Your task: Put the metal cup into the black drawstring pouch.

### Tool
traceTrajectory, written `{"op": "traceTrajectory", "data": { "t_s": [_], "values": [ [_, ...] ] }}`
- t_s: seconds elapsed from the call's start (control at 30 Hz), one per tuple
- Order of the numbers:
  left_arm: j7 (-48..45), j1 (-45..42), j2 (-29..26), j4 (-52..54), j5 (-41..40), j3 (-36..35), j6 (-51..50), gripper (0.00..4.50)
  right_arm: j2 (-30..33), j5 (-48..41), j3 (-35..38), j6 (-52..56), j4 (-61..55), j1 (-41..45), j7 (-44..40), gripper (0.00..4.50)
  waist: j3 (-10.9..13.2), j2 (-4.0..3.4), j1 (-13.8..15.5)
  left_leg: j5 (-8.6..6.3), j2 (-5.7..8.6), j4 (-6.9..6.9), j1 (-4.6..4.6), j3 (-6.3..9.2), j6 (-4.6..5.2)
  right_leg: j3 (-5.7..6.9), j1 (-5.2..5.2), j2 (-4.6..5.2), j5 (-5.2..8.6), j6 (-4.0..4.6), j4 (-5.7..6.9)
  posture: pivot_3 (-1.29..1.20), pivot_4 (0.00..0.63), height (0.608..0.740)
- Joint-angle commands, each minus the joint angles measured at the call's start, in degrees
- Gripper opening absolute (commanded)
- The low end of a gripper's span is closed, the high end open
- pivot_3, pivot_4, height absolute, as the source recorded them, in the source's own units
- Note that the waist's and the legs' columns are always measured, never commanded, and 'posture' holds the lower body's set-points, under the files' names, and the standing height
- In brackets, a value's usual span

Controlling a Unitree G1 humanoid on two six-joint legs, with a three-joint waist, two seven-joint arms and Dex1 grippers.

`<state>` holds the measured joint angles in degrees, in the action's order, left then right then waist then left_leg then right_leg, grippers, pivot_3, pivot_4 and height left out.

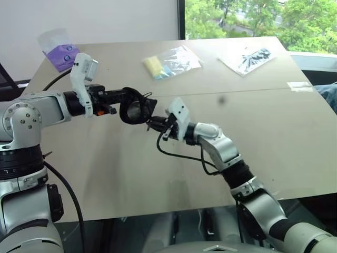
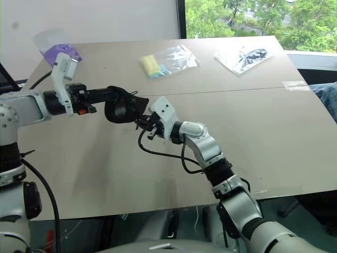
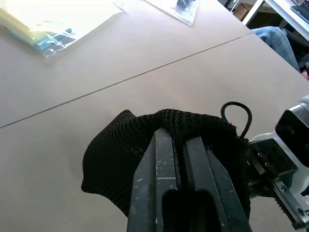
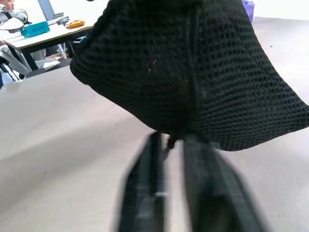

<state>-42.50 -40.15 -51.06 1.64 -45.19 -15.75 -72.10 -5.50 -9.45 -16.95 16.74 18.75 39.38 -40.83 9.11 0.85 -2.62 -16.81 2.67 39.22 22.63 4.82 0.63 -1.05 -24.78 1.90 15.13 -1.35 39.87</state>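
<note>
We hold the black drawstring pouch (image 1: pixel 138 108) in the air above the middle of the table (image 1: pixel 274 137), well inside every table edge. Our left gripper (image 3: pixel 179 145) is fully closed, its two flat black fingers (image 3: pixel 159 169) pinching the upper rim of the pouch. Our right gripper (image 1: pixel 154 124) meets the pouch from the 4 o'clock side; its fingers have closed to a narrow slot at the lower edge of the fabric, and in the right wrist view a thin strand of the pouch sits between them. The pouch is a soft open-weave mesh with a rounded, sagging outline, and a thin dark cord loop (image 3: pixel 237 116) stands up from its mouth. We cannot tell where the metal cup is; the pouch bulges, but its contents are hidden. Open tabletop lies at 6 o'clock and at 3 o'clock of the pouch, a smooth matte beige surface crossed by one straight seam (image 1: pixel 247 90). At 12 o'clock, near the far edge, lies a clear plastic bag with yellow and blue contents (image 1: pixel 169 62); at 2 o'clock, a flat clear packet with dark contents (image 1: pixel 248 57); at 10 o'clock, near the far corner, a clear bag with a purple item (image 1: pixel 59 48). All three lie well apart from the pouch.
</note>
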Motion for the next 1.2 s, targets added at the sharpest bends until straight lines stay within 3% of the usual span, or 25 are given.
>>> {"op": "traceTrajectory", "data": {
  "t_s": [0.03,0.3,0.6,0.93,1.07,1.13,1.17,1.2],
  "values": [
    [-0.1,-0.8,-0.4,1.2,-1.1,-2.5,0.8,0.00,-0.9,-0.6,0.4,-0.6,-0.9,1.5,-0.3,0.09,0.0,0.00,0.0,0.00,0.00,0.00,0.00,0.00,0.00,0.00,0.00,0.00,0.00,0.00,0.00,0.00,0.150,0.740],
    [0.3,0.8,-0.7,0.8,-0.2,-3.0,1.6,0.00,0.8,0.7,0.3,-0.4,-2.2,1.1,0.3,0.09,0.0,0.00,0.0,0.00,0.00,0.00,0.00,0.00,0.00,0.00,0.00,0.00,0.00,0.00,0.00,0.00,0.150,0.740],
    [1.0,5.0,-2.1,5.2,4.2,1.5,4.2,0.00,14.2,9.6,1.0,1.7,-11.3,-6.2,7.7,0.09,0.0,0.01,0.3,0.00,0.05,0.02,0.07,0.07,0.00,0.06,0.01,0.05,0.00,0.00,-0.04,0.00,0.150,0.740],
    [6.5,7.9,1.9,10.2,7.2,5.7,4.3,0.00,17.5,16.0,-0.7,0.9,-15.5,-8.0,11.3,0.09,0.0,0.00,-0.1,0.00,-0.03,-0.02,0.04,-0.06,0.01,-0.06,-0.03,-0.02,0.00,0.00,0.00,0.00,0.150,0.740],
    [6.4,12.1,5.3,13.3,4.3,2.1,6.1,0.00,21.4,21.0,1.5,-0.7,-19.2,-4.6,15.2,0.09,0.0,-0.01,0.3,0.00,0.01,0.02,0.05,-0.05,0.01,-0.06,-0.02,0.02,0.00,0.00,-0.01,0.00,0.150,0.740],
    [3.7,14.3,6.7,16.7,-0.7,-0.7,5.6,0.58,23.4,21.7,2.9,-0.9,-21.8,-2.6,15.6,0.00,0.0,-0.01,0.3,0.00,0.01,0.02,0.06,-0.04,0.01,-0.04,-0.02,0.03,0.00,0.00,-0.01,0.00,0.150,0.740],
    [3.8,14.7,8.0,17.7,-2.4,-1.9,5.5,1.30,24.6,21.9,3.5,-1.0,-23.5,-1.3,15.1,0.00,0.0,0.02,0.3,0.00,-0.02,0.01,0.09,-0.01,0.01,0.00,-0.03,0.01,0.00,0.00,-0.02,0.00,0.150,0.740],
    [4.8,13.9,9.7,18.0,-4.4,-3.0,5.3,1.45,25.9,21.9,4.1,-1.2,-25.5,-0.1,14.1,0.00,0.0,0.01,0.3,0.00,-0.03,0.01,0.08,0.02,0.00,0.04,-0.02,0.00,0.00,0.00,-0.02,0.00,0.150,0.740]
  ]
}}
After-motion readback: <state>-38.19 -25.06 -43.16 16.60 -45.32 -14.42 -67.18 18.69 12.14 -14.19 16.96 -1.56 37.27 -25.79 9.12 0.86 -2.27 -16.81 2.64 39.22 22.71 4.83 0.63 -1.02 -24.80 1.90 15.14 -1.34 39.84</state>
